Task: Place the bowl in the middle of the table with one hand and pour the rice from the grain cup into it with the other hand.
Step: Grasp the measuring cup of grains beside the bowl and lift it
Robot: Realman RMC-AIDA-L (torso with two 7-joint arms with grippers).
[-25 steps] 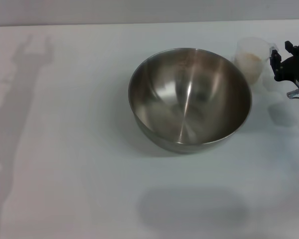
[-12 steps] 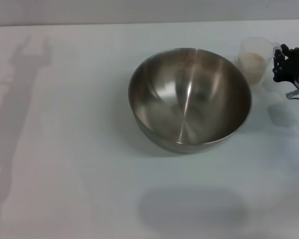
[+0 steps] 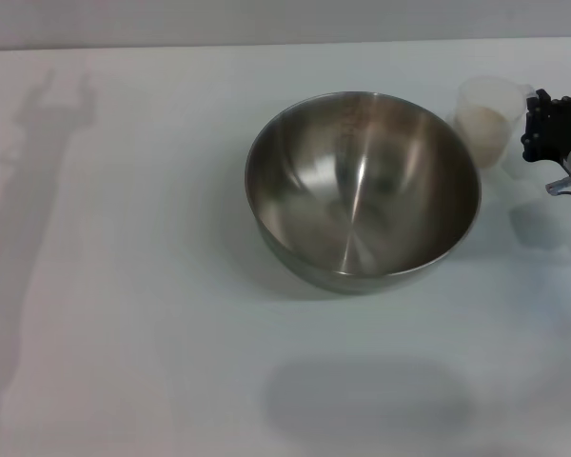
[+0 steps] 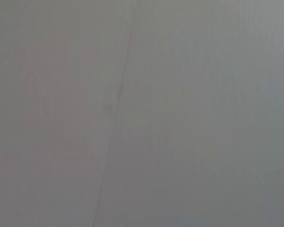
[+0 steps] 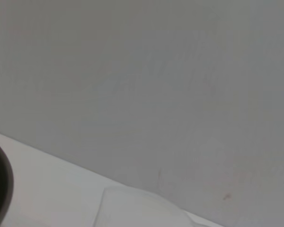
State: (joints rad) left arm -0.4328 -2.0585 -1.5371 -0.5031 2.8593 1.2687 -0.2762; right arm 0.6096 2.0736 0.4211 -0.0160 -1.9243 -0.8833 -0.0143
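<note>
White worktop [image 3: 124, 286] fills your view, with the bowl [image 3: 362, 190] sitting empty near its middle. At the bowl's two o'clock, just beside its rim, the grain cup [image 3: 488, 119] stands upright holding the rice [image 3: 482, 122]. Your right gripper [image 3: 544, 129] is against the cup's three o'clock side; its jaws are nearly shut and closing. Expect a light, thin-walled, easily tipped cup: take it by the handle side. Lift above the rim; open room lies all round. Left gripper is out of sight.
</note>
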